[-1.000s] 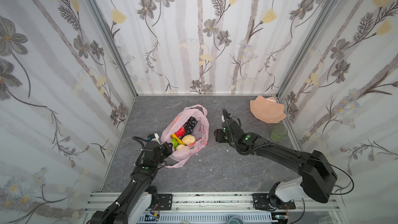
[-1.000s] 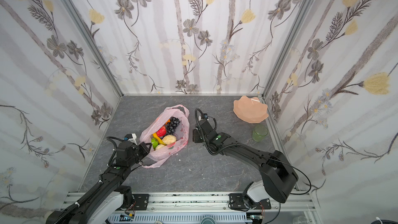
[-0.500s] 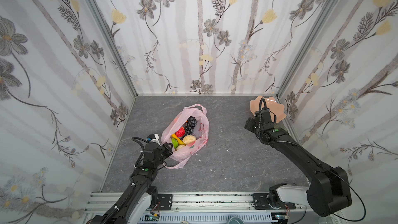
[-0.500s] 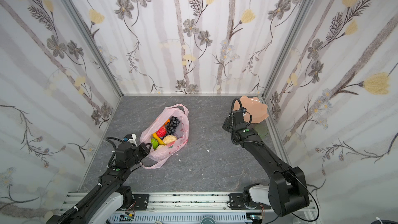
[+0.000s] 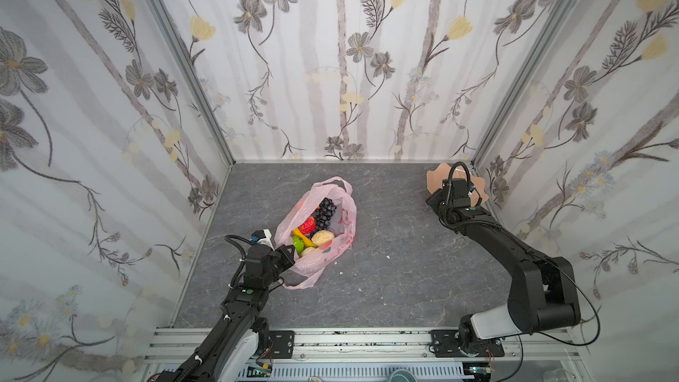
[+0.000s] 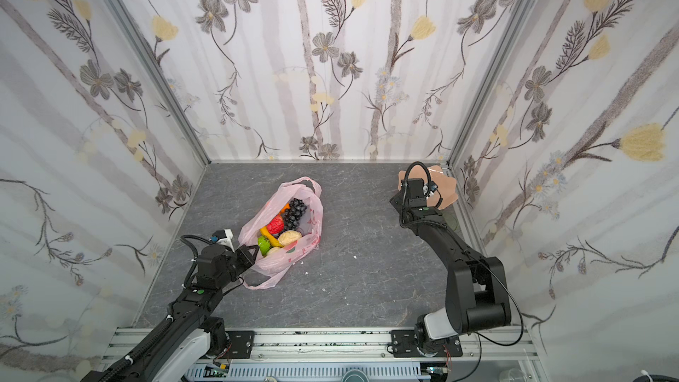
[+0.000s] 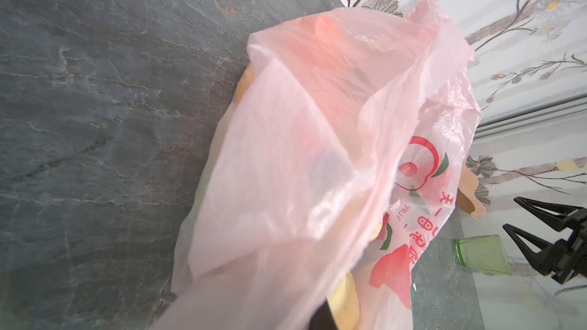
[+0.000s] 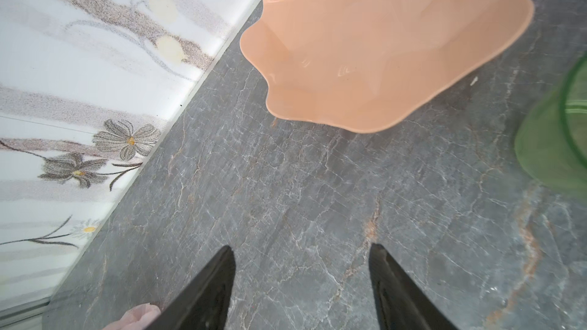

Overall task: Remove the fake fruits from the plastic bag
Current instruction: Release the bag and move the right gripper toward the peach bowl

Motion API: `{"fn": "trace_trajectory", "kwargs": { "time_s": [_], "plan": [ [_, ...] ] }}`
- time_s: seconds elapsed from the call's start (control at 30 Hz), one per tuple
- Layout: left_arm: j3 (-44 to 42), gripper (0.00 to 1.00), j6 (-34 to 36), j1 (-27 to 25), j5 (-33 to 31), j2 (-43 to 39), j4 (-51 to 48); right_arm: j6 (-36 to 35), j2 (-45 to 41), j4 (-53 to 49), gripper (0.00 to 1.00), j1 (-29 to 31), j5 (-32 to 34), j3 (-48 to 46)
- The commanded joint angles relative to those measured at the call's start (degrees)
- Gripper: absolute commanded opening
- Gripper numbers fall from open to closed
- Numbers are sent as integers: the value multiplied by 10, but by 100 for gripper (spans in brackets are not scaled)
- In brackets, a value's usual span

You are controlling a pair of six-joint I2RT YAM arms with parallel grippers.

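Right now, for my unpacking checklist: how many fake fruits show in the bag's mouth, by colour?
Dark purple grape bunch: 1
Red fruit: 1
Yellow banana: 1
Green fruit: 1
Beige round fruits: 2
Orange fruit, partly hidden: 1
Total: 7

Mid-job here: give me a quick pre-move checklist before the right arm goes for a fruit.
1. Left gripper pinching the plastic bag at its rim: ok.
2. Bag mouth open, fake fruits exposed: ok.
3. Right gripper open and empty: ok.
4. Right gripper near the bag: not ok, it hangs by the peach plate in the far corner.
5. Green cup clear of the right arm's path: cannot tell.
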Motion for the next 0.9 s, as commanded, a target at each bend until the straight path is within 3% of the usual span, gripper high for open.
{"fn": "trace_trajectory", "kwargs": {
  "time_s": [0.0, 0.37, 0.63, 0.87],
  "plan": [
    [-2, 0, 0, 0, 2, -2, 20, -37, 55, -18, 69, -1, 13, 69],
    [-5, 0, -2, -3, 7, -4, 23, -221, 269, -187, 66, -2, 94, 331],
    [-7, 0, -4, -3, 7, -4, 22, -301, 325, -217, 64, -3, 125, 372],
    [-9, 0, -7, -3, 5, -4, 20, -340, 354, -224, 54, -3, 153, 386]
  ]
}}
